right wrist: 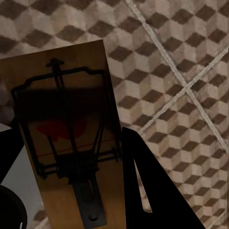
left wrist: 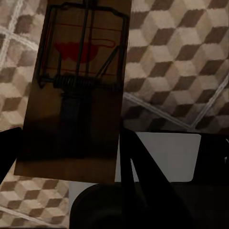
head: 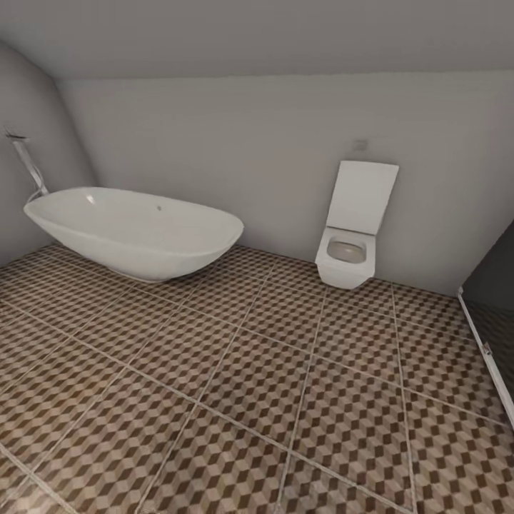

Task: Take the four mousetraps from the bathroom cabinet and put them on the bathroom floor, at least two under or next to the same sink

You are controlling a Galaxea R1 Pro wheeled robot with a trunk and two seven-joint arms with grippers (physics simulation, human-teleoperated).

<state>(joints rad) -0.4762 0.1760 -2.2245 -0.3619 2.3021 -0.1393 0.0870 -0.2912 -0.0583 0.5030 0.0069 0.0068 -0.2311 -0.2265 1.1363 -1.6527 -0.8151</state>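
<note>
Head view: bathroom floor (head: pixel 235 400) with the cube-pattern tiles, a white oval bathtub (head: pixel 135 228) at left by the wall, a wall-hung toilet (head: pixel 351 228) at right, dark shower edge (head: pixel 492 321) far right. No sink or cabinet here, so the robot looks to be in transit. Left wrist view: a mousetrap (left wrist: pixel 78 90), tan wood plate with dark wire and red spot, sits between the dark fingers of the left claw (left wrist: pixel 71 157), held up over the tiles; claw closed on it. Right wrist view: second mousetrap (right wrist: pixel 71 138) likewise clamped in the right claw (right wrist: pixel 71 162), over tiled floor with grout lines crossing. Both traps are off the floor, one per claw. Progress, as a judgement: two of four traps are picked and being carried, none visibly placed on the floor yet. Cannot tell where the other two are. Left to do: find the sink, set these two down under or right beside it, then fetch and place the remaining two on the same floor.
</note>
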